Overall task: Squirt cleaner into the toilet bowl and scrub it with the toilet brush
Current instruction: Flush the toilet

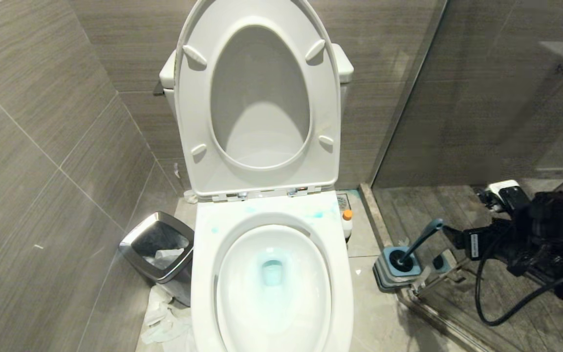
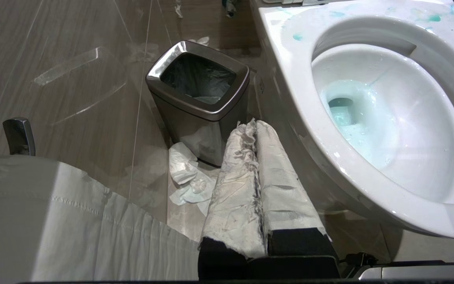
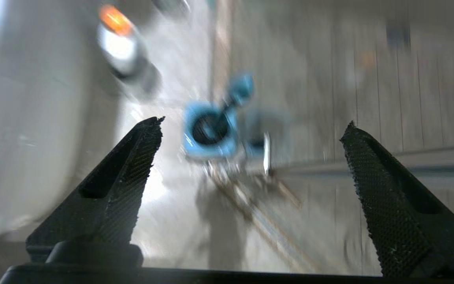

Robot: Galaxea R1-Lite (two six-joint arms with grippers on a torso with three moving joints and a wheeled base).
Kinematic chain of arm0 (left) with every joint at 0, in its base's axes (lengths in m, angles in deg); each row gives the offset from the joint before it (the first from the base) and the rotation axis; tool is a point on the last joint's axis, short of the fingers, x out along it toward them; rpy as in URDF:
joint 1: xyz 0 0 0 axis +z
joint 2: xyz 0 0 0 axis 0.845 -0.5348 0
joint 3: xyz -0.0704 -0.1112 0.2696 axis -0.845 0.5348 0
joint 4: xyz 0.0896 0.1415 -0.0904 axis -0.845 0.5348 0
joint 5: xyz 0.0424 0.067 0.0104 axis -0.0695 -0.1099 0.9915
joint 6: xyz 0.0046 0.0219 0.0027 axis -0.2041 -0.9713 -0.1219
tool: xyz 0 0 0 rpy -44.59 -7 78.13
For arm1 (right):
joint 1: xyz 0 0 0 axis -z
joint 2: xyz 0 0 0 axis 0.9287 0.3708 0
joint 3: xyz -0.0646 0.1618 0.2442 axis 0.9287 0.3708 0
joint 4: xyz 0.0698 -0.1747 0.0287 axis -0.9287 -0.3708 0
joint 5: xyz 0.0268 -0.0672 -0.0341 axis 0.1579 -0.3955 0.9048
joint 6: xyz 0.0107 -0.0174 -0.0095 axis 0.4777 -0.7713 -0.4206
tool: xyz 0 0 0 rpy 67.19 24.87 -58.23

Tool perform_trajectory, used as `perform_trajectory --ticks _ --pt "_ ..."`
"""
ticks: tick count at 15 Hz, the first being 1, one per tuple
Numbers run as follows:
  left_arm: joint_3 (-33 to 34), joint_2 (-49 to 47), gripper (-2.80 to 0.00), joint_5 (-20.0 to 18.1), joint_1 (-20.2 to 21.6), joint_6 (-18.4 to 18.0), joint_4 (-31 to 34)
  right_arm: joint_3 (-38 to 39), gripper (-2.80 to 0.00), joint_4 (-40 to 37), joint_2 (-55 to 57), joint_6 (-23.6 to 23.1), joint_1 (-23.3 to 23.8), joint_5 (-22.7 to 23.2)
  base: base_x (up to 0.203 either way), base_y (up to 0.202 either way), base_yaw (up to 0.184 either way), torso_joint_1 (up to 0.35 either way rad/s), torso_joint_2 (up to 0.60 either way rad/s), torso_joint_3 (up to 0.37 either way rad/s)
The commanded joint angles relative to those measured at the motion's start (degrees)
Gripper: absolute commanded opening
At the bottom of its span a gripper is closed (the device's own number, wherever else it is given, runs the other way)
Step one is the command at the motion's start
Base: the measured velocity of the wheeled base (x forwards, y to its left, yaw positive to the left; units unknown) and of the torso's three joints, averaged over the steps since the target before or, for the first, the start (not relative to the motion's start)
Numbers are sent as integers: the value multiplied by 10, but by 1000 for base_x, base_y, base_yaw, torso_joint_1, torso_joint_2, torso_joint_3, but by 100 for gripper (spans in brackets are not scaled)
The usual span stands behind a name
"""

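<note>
The toilet bowl stands with seat and lid raised, turquoise water in its drain and blue smears on the rim; its rim also shows in the left wrist view. The cleaner, white with an orange cap, stands on the floor right of the bowl. The toilet brush sits head-down in its blue-grey holder, teal handle leaning right. My right gripper hovers just right of the handle, open and empty; ahead of it are the blurred brush and cleaner. My left gripper, its fingers wrapped in white, is shut beside the bowl.
A steel-rimmed waste bin stands left of the toilet, with crumpled paper on the floor by it. A glass shower partition and its floor rail run close behind the brush holder. Tiled walls close in on the left.
</note>
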State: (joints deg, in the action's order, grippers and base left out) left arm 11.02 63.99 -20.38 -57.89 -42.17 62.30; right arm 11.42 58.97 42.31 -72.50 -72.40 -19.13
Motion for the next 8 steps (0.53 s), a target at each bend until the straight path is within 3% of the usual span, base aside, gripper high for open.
perform_trajectory --ticks 1,7,8 --pt "0 -1 -280 0 0 0 0 28 0 2 -113 -16 -4 27 0 0 0 0 0 0" --pt "0 -1 -280 0 0 0 0 149 0 2 -284 -39 -6 67 0 0 0 0 0 0" --pt "0 -1 -280 1 0 0 0 161 -280 2 -302 -39 -6 68 0 0 0 0 0 0"
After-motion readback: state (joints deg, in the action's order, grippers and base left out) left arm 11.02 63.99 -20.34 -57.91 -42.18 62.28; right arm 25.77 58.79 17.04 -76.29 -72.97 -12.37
